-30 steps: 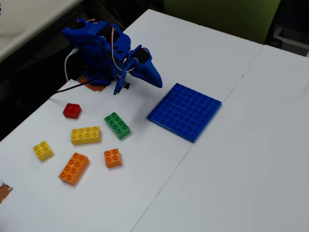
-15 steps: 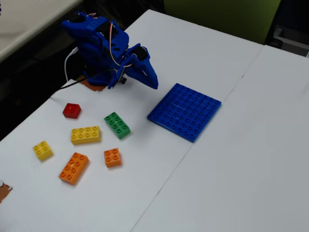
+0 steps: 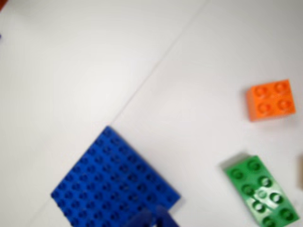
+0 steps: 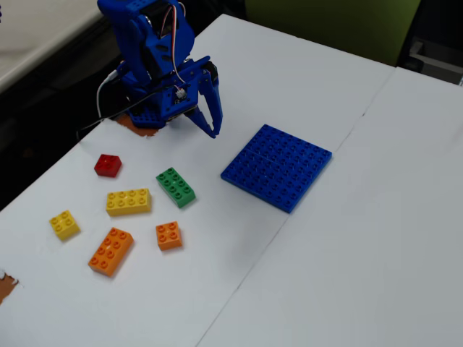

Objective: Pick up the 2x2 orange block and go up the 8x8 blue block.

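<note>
The 2x2 orange block (image 4: 168,236) lies on the white table, front left in the fixed view, and at the right in the wrist view (image 3: 271,100). The 8x8 blue block (image 4: 277,166) lies flat near the table's middle, and at the bottom of the wrist view (image 3: 116,182). My blue gripper (image 4: 213,133) hangs above the table, left of the blue plate and well behind the orange block. Its fingertips meet and hold nothing. Only its blurred tips (image 3: 156,220) show at the bottom edge of the wrist view.
A green 2x4 brick (image 4: 176,186) lies between the gripper and the orange block. A yellow 2x4 brick (image 4: 128,202), a small yellow brick (image 4: 64,224), a longer orange brick (image 4: 111,251) and a red brick (image 4: 108,165) lie to the left. A seam (image 4: 304,195) crosses the table.
</note>
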Tool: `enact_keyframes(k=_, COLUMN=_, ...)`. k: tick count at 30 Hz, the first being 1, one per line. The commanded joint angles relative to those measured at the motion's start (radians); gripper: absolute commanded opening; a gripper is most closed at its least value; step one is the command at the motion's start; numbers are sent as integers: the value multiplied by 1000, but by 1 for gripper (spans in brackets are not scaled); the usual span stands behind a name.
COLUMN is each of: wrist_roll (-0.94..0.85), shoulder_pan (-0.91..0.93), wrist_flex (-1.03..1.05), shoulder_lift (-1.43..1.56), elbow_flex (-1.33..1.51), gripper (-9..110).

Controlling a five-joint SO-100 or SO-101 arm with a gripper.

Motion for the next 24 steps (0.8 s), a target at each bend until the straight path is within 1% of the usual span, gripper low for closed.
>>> enact_keyframes(k=1, wrist_roll=-172, shoulder_pan=81, wrist_flex=49, shoulder_lift=-112, elbow_flex=-173, gripper=4)
enact_keyframes(k=13, wrist_roll=-546, shoulder_pan=318, wrist_flex=101, shoulder_lift=-565, elbow_flex=-512, gripper=6)
enact_keyframes(k=18, wrist_roll=-584, shoulder_pan=371, wrist_flex=97, shoulder_lift=-712, elbow_flex=-624, gripper=7)
enact_keyframes(k=24, wrist_roll=-630, shoulder_pan=422, wrist_flex=37, shoulder_lift=-811, elbow_flex=-647, gripper=9)
